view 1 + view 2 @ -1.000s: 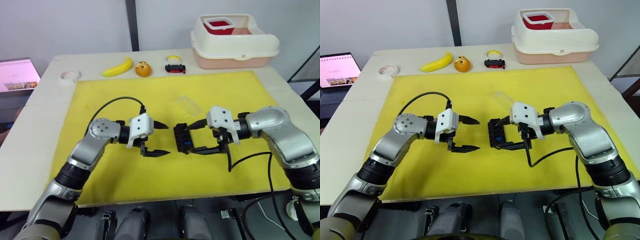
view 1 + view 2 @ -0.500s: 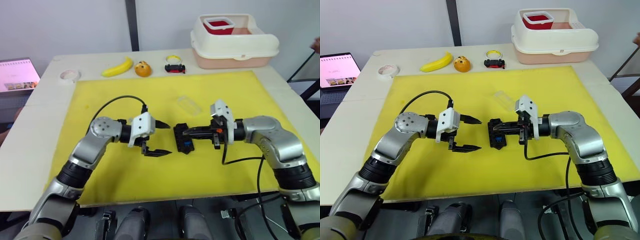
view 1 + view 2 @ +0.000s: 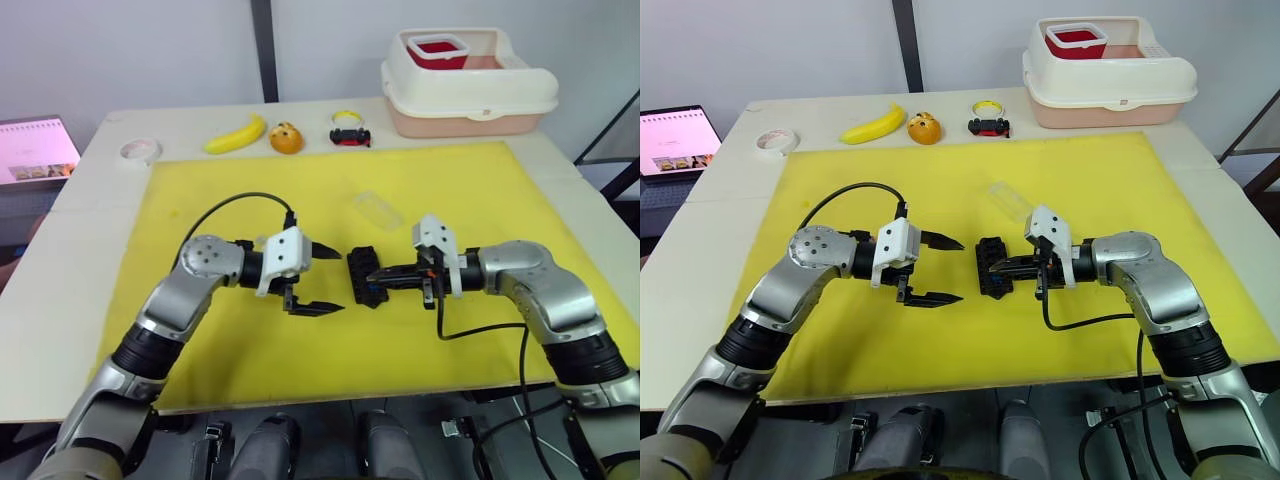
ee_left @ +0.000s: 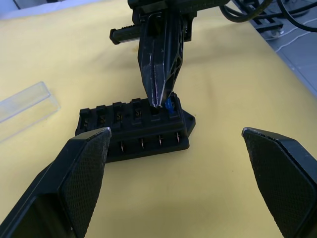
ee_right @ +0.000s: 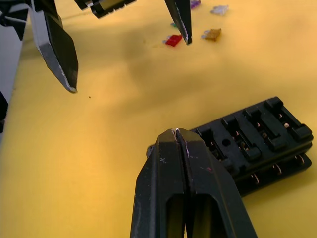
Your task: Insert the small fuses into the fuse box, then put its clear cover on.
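Our right gripper (image 5: 178, 133), fingers pressed together, tips the black slotted plastic fuse box (image 3: 364, 277) mid-mat; our left gripper (image 3: 318, 278) gapes at nine o'clock. Tiny, light, slippery fuses (image 5: 174, 39): pinch their flat sides.

Right gripper (image 5: 178, 135) rises in the foreground with its two black fingers pressed flat together, tips meeting just over the near end of the black fuse box (image 5: 252, 144), which lies on the yellow mat (image 5: 99, 163) with its slot rows facing up. Beyond, the left gripper (image 5: 124, 54) hangs above the mat with its fingers spread well apart. Past it, loose small fuses lie on the mat: a red one (image 5: 173, 40), an amber one (image 5: 212, 34), a pale one (image 5: 219, 9) and a purple one (image 5: 195, 4).
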`<act>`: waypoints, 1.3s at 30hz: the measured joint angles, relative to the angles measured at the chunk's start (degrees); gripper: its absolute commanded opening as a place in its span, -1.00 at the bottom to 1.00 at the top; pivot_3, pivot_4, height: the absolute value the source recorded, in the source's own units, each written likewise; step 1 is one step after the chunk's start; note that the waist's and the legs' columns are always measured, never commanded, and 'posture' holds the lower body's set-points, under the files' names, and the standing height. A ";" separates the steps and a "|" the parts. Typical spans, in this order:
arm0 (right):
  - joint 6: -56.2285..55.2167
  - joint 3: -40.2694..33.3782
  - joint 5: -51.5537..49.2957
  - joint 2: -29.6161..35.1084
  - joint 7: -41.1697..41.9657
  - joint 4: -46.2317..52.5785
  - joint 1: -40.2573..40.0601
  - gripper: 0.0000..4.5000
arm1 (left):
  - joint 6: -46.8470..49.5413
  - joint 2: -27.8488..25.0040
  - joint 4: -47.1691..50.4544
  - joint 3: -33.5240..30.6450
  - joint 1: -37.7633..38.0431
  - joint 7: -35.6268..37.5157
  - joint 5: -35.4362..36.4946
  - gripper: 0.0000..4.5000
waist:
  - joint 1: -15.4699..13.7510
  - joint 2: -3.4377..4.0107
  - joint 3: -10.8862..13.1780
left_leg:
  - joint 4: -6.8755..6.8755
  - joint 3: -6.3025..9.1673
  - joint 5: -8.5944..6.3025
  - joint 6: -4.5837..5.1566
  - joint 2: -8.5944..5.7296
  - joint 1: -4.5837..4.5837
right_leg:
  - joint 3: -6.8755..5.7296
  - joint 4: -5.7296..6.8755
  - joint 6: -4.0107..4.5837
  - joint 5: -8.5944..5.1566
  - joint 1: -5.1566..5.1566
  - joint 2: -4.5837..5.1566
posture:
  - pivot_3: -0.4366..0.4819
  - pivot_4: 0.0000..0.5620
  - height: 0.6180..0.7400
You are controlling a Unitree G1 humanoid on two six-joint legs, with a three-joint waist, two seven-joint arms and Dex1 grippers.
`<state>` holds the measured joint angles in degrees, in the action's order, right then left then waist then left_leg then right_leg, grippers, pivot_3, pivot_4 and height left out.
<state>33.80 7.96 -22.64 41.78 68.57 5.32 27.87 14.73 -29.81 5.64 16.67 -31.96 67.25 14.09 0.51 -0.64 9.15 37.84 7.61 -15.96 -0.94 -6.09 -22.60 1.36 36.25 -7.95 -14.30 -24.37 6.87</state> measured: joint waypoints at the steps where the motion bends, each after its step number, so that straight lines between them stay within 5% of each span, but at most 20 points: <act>1: -0.01 0.01 0.00 0.04 0.04 0.00 -0.12 -0.99 | 0.07 -0.09 0.16 -0.02 0.00 0.00 0.09 1.00 | 0.01 0.00 0.00 | 0.00 0.00 0.00 0.00 0.00 0.00 | 0.00 0.00 0.00 0.00 0.00 0.00 | -0.05 -0.47 1.00; 25: -5.59 0.43 2.83 0.93 -1.87 3.56 -3.41 -0.99 | -0.89 0.73 -3.41 -0.08 -1.75 0.13 -0.37 1.00 | -0.02 0.00 0.00 | 0.02 0.00 0.00 0.00 0.00 0.01 | 0.00 0.00 0.00 0.00 0.02 0.00 | -0.05 -0.47 1.00; 32: 2.40 -12.17 -2.96 2.12 -10.72 10.72 -4.43 -0.99 | -0.14 -1.21 -1.58 -5.66 4.45 -2.87 1.87 1.00 | -0.10 0.01 -0.01 | -0.03 0.04 0.00 0.00 0.01 -0.01 | 0.01 0.00 0.00 0.00 -0.03 0.00 | -0.05 -0.47 1.00; 36: 9.42 -24.07 -7.86 5.12 -14.35 13.52 -11.00 -0.46 | 5.02 -5.03 2.13 -13.31 10.63 -6.25 5.48 1.00 | -0.82 0.01 0.00 | -0.02 0.02 -0.01 0.02 0.00 -0.01 | 0.03 -0.02 0.00 0.00 0.00 0.00 | -0.05 -0.47 1.00; 39: 10.21 -32.07 -8.02 8.08 -14.92 13.59 -19.89 0.24 | 10.25 -9.38 4.73 -21.45 18.00 -7.43 10.15 1.00 | -1.16 0.02 0.00 | -0.03 -0.02 -0.04 0.07 0.01 0.01 | 0.05 -0.01 0.01 0.00 0.00 0.00 | -0.05 -0.47 1.00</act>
<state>44.01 -24.11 -30.66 49.86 53.65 18.91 7.97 24.97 -39.19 10.37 -4.78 -13.96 59.82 24.25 -0.66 -0.62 9.15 37.82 7.59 -16.00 -0.87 -6.08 -22.59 1.41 36.25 -7.94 -14.30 -24.37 6.87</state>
